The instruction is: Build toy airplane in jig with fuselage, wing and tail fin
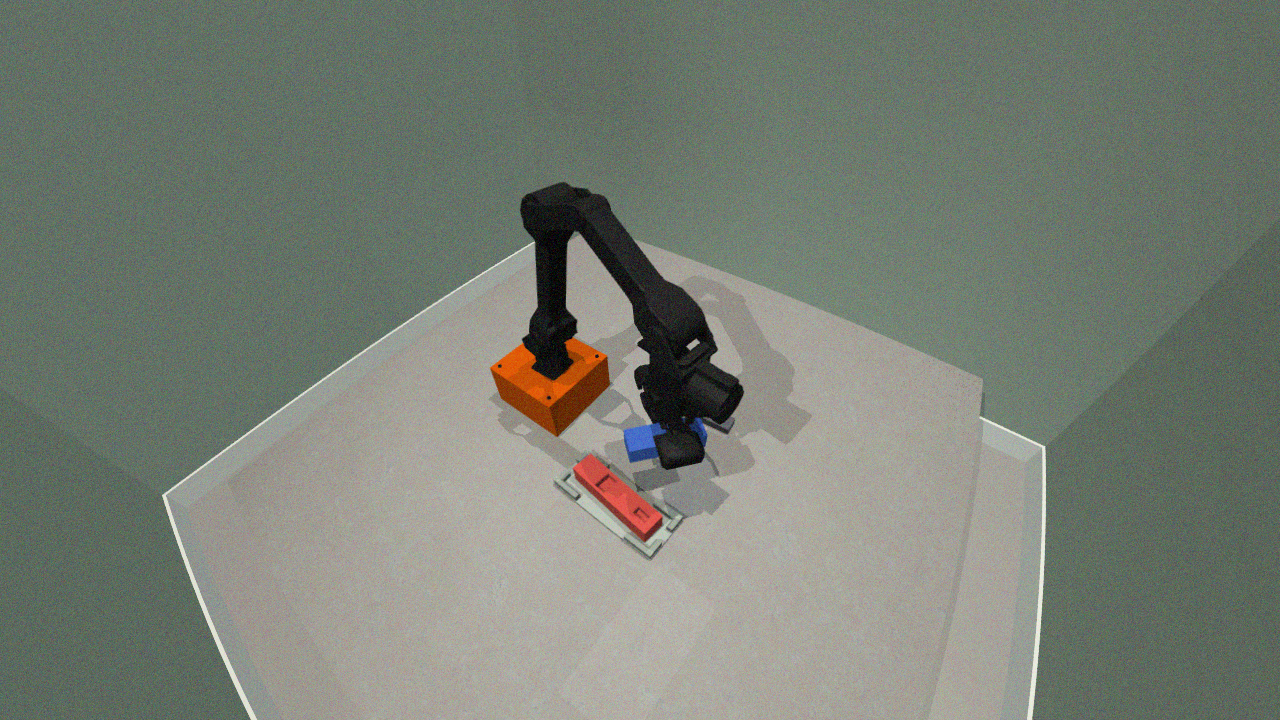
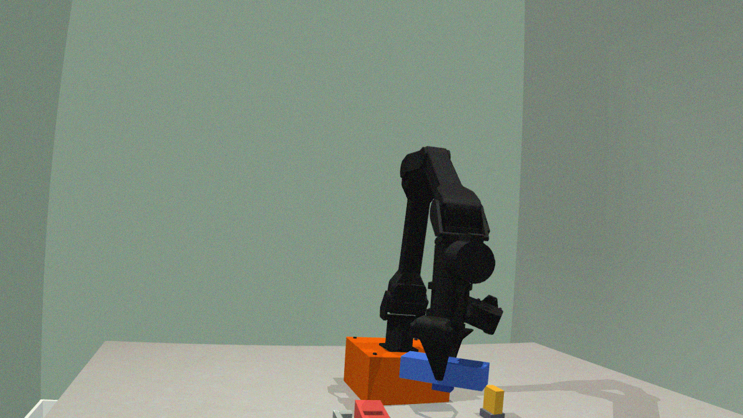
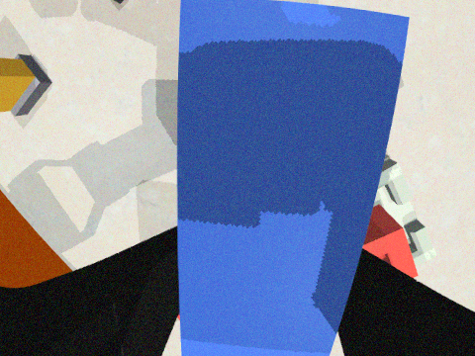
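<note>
My gripper (image 1: 677,440) (image 2: 448,367) (image 3: 262,239) is shut on the blue wing (image 1: 639,442) (image 2: 470,375) (image 3: 277,129), holding it above the table, slightly tilted in the exterior view. The wing's tab (image 2: 442,388) points down. The red fuselage (image 1: 623,498) (image 2: 370,404) (image 3: 393,247) lies in the pale jig (image 1: 566,486) (image 3: 402,203), with both sockets up and empty; I cannot tell whether it is fully flat. The wing is behind the jig in the top view. The yellow tail fin (image 2: 493,400) (image 3: 12,89) stands upright in its small grey holder (image 2: 490,413) (image 3: 30,101); the arm hides it in the top view.
The orange base block (image 1: 537,402) (image 2: 358,371) (image 3: 25,247) stands left of the held wing in the top view. Part of a grey stand (image 1: 723,424) shows just right of the wing there. The holder with the fin is near the base block.
</note>
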### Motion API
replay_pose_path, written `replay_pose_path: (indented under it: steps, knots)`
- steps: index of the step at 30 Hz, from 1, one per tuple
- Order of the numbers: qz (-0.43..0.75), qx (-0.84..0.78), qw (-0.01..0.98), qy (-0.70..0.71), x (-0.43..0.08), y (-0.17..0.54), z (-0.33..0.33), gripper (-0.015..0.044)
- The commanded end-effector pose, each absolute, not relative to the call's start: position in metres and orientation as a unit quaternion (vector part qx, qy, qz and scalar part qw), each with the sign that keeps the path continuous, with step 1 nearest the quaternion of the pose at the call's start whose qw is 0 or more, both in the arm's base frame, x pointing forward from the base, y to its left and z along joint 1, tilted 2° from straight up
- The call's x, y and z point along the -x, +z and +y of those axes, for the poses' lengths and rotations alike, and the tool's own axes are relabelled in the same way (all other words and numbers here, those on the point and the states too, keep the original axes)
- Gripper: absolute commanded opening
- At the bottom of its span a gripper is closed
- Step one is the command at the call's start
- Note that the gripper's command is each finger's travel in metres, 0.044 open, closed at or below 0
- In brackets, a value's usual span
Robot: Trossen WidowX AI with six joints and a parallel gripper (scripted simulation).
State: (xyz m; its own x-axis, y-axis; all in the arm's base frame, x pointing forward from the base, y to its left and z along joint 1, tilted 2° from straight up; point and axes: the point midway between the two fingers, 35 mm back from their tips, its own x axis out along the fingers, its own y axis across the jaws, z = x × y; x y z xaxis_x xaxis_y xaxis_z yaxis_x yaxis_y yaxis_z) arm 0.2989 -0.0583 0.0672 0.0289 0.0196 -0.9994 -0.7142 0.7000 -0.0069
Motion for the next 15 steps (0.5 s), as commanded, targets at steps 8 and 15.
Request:
replay_pose_path:
  steps: [8, 15]
  knots:
    - [0.613, 0.326, 0.642, 0.326, -0.283, 0.062, -0.086, 0.0000]
    - [0.594, 0.362, 0.621, 0.360, -0.270, 0.057, -0.104, 0.0000]
